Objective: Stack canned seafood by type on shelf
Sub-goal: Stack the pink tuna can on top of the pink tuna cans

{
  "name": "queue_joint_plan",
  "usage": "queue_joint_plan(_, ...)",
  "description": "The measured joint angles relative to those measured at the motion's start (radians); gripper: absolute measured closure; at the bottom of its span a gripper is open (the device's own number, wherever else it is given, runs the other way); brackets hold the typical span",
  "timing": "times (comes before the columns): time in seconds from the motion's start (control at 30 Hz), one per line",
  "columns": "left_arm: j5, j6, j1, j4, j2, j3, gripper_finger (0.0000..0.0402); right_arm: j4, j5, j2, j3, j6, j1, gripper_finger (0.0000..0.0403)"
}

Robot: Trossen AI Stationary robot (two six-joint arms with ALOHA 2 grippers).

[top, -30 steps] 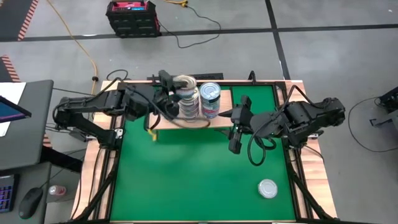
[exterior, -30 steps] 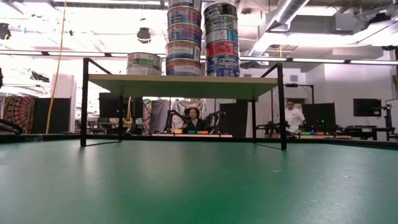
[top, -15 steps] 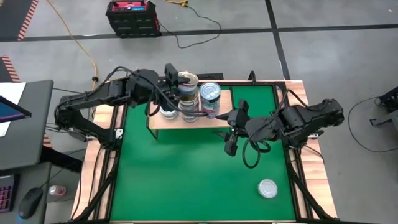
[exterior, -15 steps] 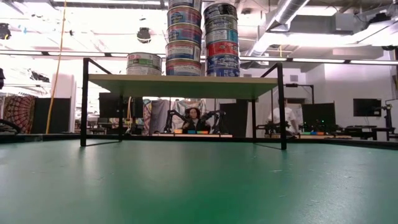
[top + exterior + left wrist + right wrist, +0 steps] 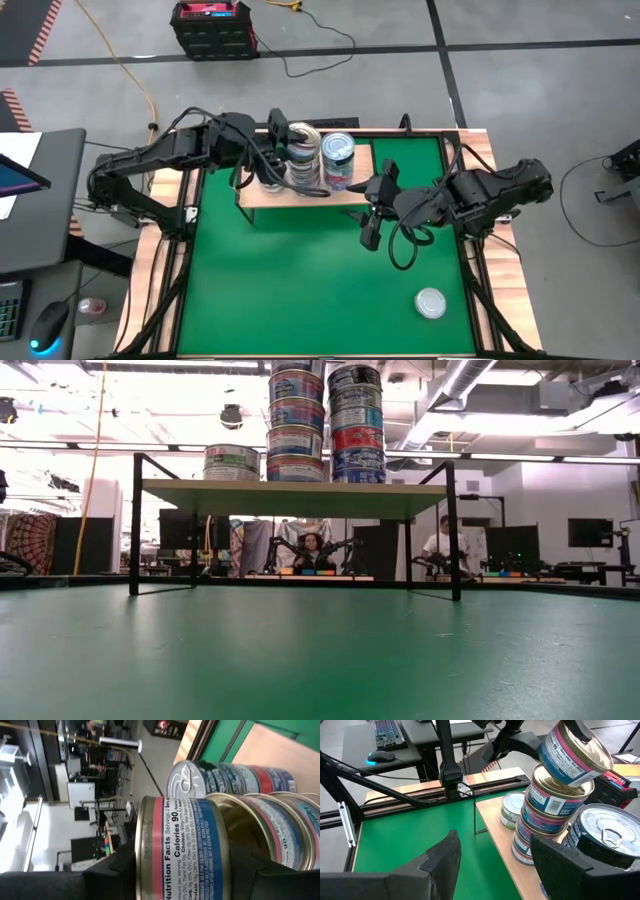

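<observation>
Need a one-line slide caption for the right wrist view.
Left gripper holds a tilted can over the taller stack on the shelf.

Green table top [image 5: 300, 280] inside a pale wood border [image 5: 155, 290]. Light wood shelf [image 5: 290, 498] on black legs. The held can [image 5: 575, 751] wears blue and pink bands with a gold rim; the loose can [image 5: 431, 302] gleams silver. Both arms are dark.

Two can stacks [image 5: 322, 160] on shelf [image 5: 300, 194], lone can [image 5: 431, 302] on table [image 5: 300, 280]
</observation>
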Motion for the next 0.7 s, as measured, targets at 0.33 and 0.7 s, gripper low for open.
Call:
queue_joint_plan(0.33,0.048,-0.006,-0.005,-0.003,0.0,0.0,0.0186,0.006,-0.001,0.0,0.0,-0.001,0.0,0.0137)
queue_joint_plan(0.7,-0.059,-0.029,-0.039,0.006,-0.001,0.0,0.0125,0.005,-0.001,0.0,0.0,-0.002,0.0,0.0137)
